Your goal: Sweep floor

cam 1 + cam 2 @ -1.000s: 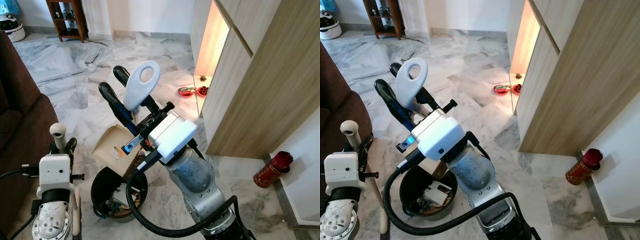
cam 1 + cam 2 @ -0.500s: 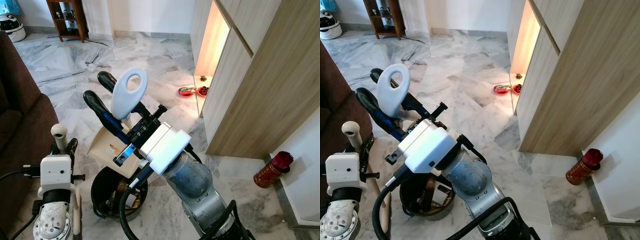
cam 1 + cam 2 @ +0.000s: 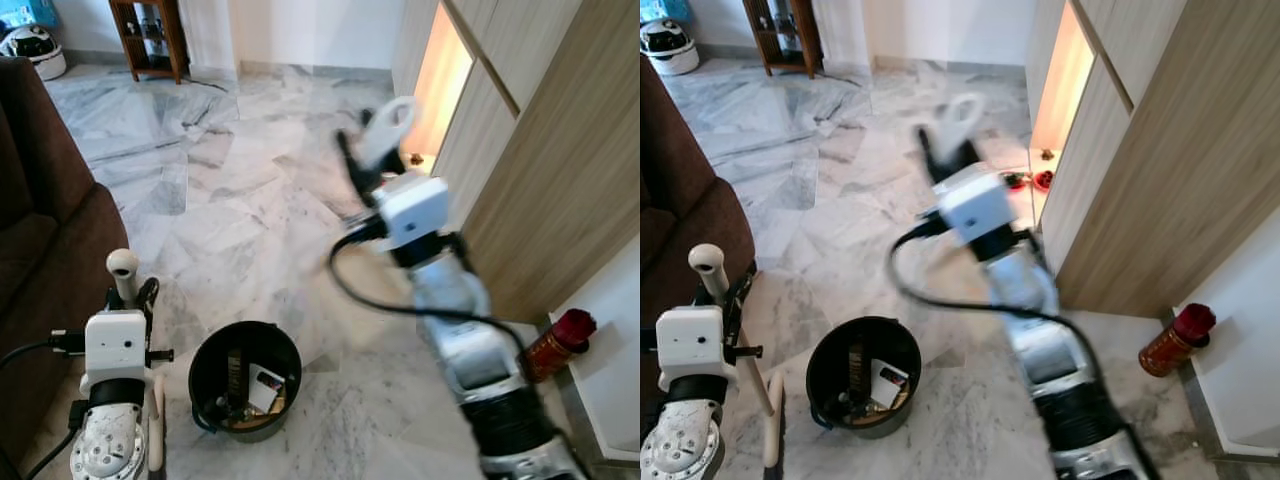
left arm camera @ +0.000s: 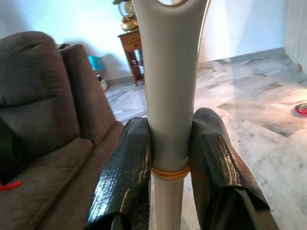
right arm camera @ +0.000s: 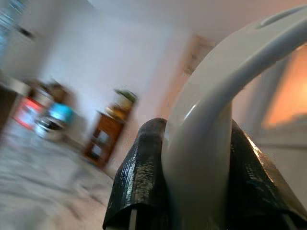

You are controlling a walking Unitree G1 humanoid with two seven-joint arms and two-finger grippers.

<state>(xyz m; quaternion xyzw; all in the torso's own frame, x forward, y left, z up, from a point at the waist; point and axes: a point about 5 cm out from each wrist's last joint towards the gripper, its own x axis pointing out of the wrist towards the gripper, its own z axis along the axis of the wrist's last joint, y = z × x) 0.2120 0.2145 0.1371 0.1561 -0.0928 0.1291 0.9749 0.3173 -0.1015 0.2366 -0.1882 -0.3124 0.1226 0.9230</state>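
We stand on a shiny marble floor (image 3: 230, 200) with a brown sofa (image 3: 40, 230) on our left side. Our right gripper (image 5: 192, 167) is lifted up high in front of us, near the wooden cupboard (image 3: 540, 170). Its two black fingers (image 5: 136, 182) squeeze tight on a pale looped handle (image 3: 388, 128). It looks blurry. That handle belongs to the dustpan.

Our left gripper (image 4: 170, 163) is a little lower, by the sofa. Its fingers (image 4: 127, 177) press on both sides of the broom handle (image 4: 170, 72), which stands straight up. The round top of the broom handle pokes up above our left wrist.

A black bin (image 3: 245, 380) sits on the floor between our arms, just beside the broom. It has bits of rubbish (image 3: 262, 385) inside. A red can (image 3: 555, 345) stands by the wall on our right.
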